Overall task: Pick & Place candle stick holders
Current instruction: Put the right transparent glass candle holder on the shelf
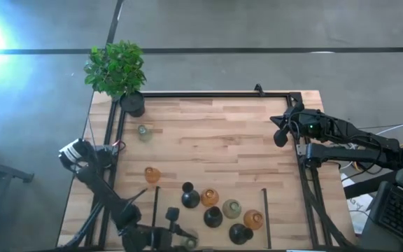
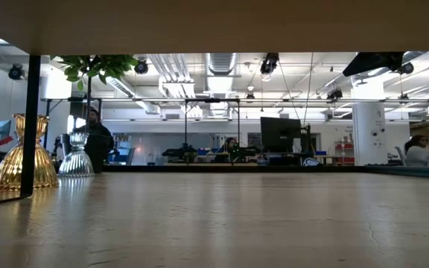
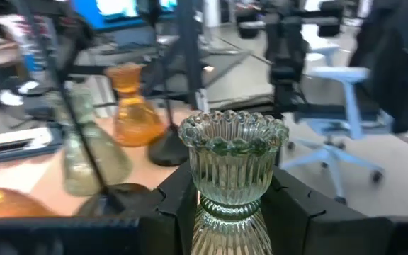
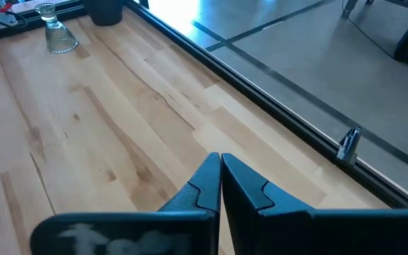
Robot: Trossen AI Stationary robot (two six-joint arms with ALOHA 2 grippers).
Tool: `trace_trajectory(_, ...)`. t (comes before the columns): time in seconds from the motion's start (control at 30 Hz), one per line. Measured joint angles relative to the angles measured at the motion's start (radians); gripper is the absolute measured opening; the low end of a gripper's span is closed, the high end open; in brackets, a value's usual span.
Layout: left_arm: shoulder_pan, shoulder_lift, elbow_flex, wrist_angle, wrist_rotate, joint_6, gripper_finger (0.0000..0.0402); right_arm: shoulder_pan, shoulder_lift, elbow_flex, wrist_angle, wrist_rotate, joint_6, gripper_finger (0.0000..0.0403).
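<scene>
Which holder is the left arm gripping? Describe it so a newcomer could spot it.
Start at the table's near edge, left of the clustered holders, where the left gripper sits. Its jaws clamp a ribbed, clear greenish glass holder with a scalloped rim. Its neighbours are black, amber or dull green, standing free.

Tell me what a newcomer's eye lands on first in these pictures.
First, the ribbed, pale green glass candle holder clamped in the left gripper at the table's near edge. Next, the cluster of black, amber and green holders on the wooden table, and the leafy potted plant at its far left corner.
</scene>
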Motion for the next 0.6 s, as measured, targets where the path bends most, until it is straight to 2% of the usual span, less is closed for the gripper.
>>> trace_trajectory(0.33, 0.061, 0.002, 0.000, 0.087, 0.168, 0.063, 0.0126, 0.000, 0.000, 0.000, 0.000, 0.000, 0.000, 0.0008)
trace_trajectory(0.6, 0.087, 0.029, -0.014, 0.166, 0.170, 0.048, 0.0126, 0.000, 0.000, 0.000, 0.000, 0.000, 0.000, 0.0008)
